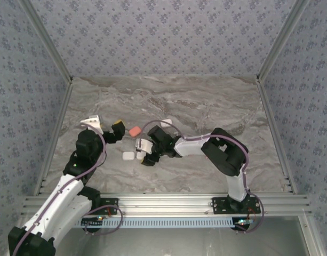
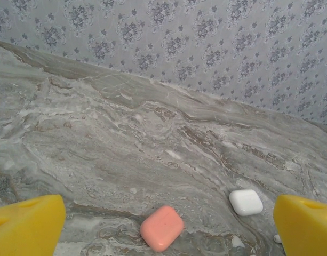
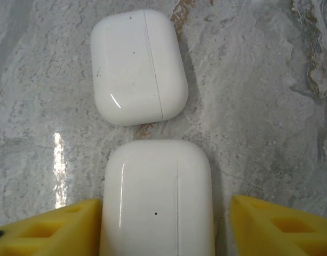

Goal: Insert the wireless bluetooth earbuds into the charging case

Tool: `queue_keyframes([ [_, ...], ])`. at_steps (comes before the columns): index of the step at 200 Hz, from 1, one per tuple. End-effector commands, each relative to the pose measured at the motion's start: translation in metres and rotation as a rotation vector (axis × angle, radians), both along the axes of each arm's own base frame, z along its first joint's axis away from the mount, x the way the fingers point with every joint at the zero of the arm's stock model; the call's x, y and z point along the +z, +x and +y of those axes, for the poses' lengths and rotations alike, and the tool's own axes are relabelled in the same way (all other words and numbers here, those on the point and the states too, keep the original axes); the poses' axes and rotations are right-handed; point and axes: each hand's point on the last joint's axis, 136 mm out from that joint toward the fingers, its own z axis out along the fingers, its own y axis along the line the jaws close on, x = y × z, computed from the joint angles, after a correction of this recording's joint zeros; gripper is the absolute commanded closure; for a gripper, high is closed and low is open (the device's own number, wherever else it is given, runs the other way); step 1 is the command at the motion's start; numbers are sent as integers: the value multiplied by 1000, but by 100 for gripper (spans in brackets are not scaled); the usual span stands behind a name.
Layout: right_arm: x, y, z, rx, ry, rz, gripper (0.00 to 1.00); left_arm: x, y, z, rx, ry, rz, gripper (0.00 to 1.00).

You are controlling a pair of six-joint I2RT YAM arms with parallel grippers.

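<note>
A glossy white, rounded plastic charging case (image 3: 158, 202) lies closed and flat on the grey marble table (image 1: 206, 106). The right gripper (image 3: 164, 208) straddles it with jaws spread: one yellow finger (image 3: 51, 229) touches its side, the other stands just clear. Just beyond it lies a matching second white case (image 3: 137, 66). Farther back sits a salmon-pink rounded case (image 2: 162, 228), faced by the left gripper (image 2: 168, 205), jaws wide apart.

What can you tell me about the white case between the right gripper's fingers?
The white charging case is a glossy, rounded, plastic-looking shell, closed, with a thin lid seam and a dark dot. It lies flat on the marble table, apart from a second white case. One yellow finger meets its side.
</note>
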Motion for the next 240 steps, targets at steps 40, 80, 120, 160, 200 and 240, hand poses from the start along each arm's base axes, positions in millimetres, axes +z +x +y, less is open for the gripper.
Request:
queue_keyframes([
  [40,39,7,-23,-53,-1,-83,54,17,3,-12,-53,-80,-46,1],
  [80,111,14,-50,-98,94,-211,56,47,-3,-58,-314,-133,-57,2],
  [120,180,19,-88,-145,145,-371,56,81,-19,-105,-613,-223,-43,8],
  [160,227,17,-108,-150,192,-467,56,101,-41,-144,-877,-306,-34,9],
  [200,257,12,-110,-141,236,-522,56,102,-57,-177,-1049,-359,50,8],
  [240,271,9,-108,-130,266,-549,56,100,-57,-191,-1092,-356,81,11],
])
